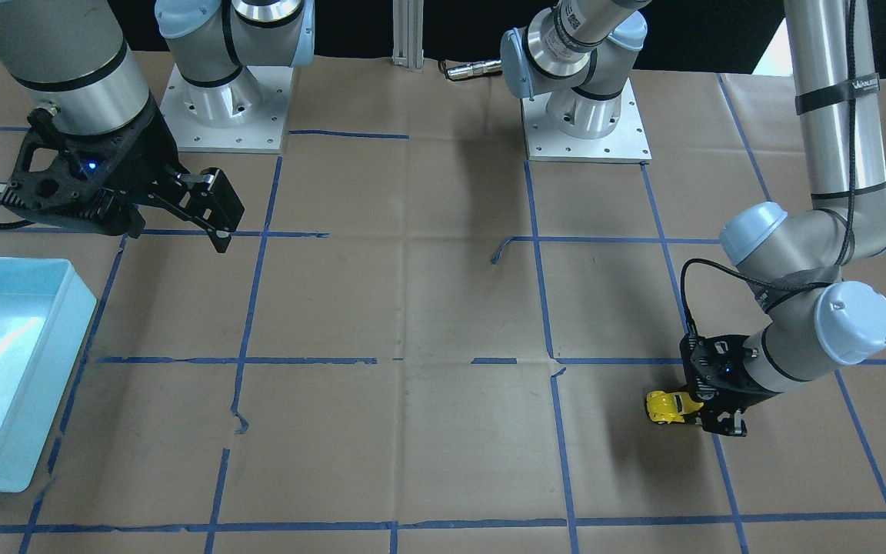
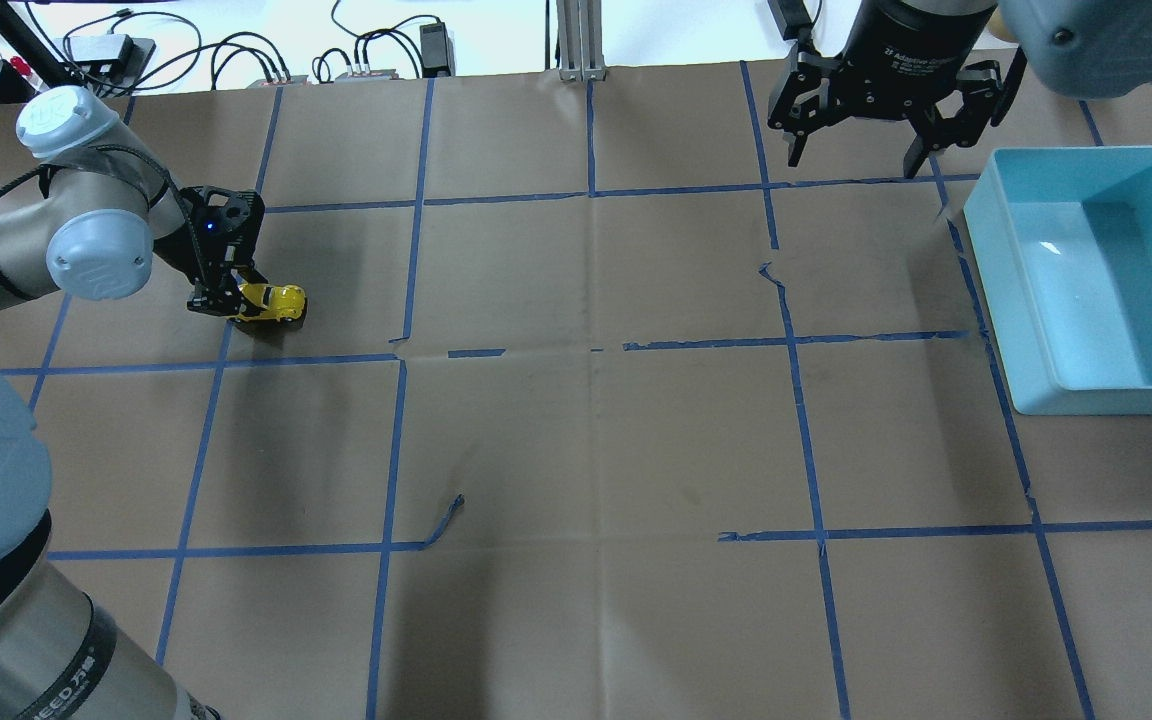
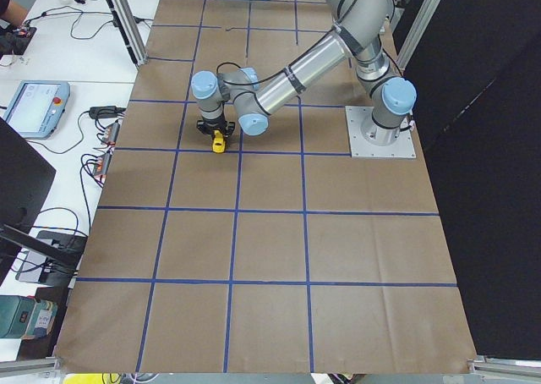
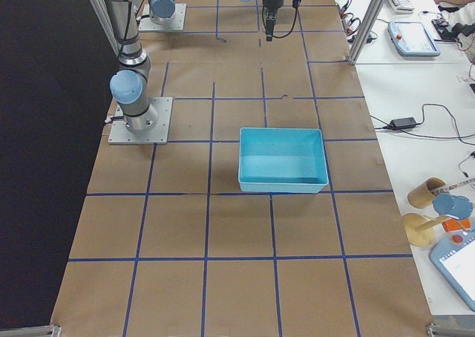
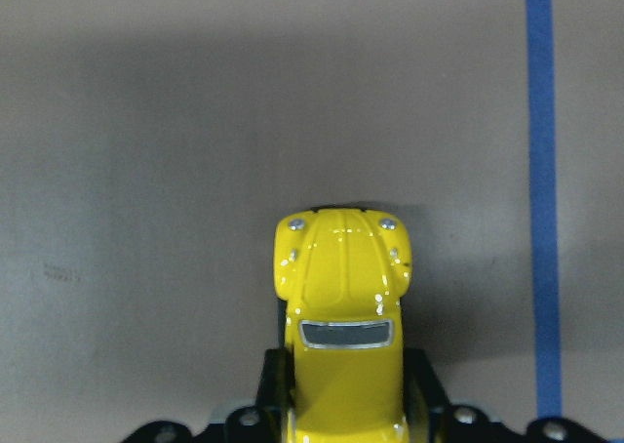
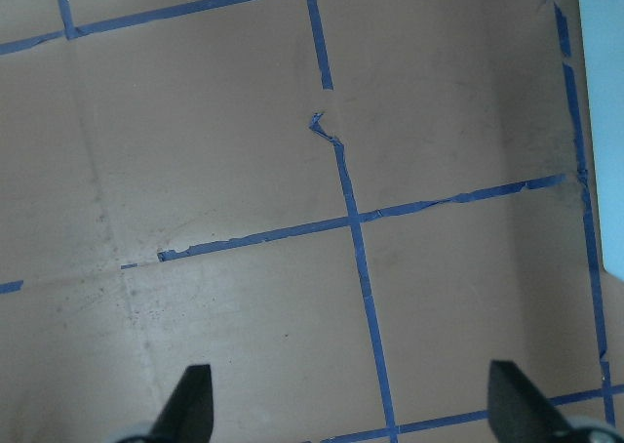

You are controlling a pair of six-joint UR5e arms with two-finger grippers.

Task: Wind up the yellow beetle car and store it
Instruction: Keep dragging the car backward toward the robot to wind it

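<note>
The yellow beetle car (image 5: 341, 306) is small and bright yellow, with a rounded body and dark windows. It sits on the brown paper at the robot's far left (image 2: 271, 301) (image 1: 667, 406) (image 3: 219, 140). My left gripper (image 2: 233, 302) is low over the table and shut on the car's rear half, one black finger on each flank, the nose sticking out ahead. High above the table next to the bin, my right gripper (image 2: 856, 155) hangs open with nothing between its fingertips (image 6: 190, 399).
A light blue bin (image 2: 1021, 290) stands open at the robot's right (image 1: 66, 331) (image 4: 282, 185). Blue tape lines divide the brown paper into squares. The two arm bases (image 1: 585, 127) are bolted at the robot's edge. Cables, tablets and cups lie on side benches beyond the table.
</note>
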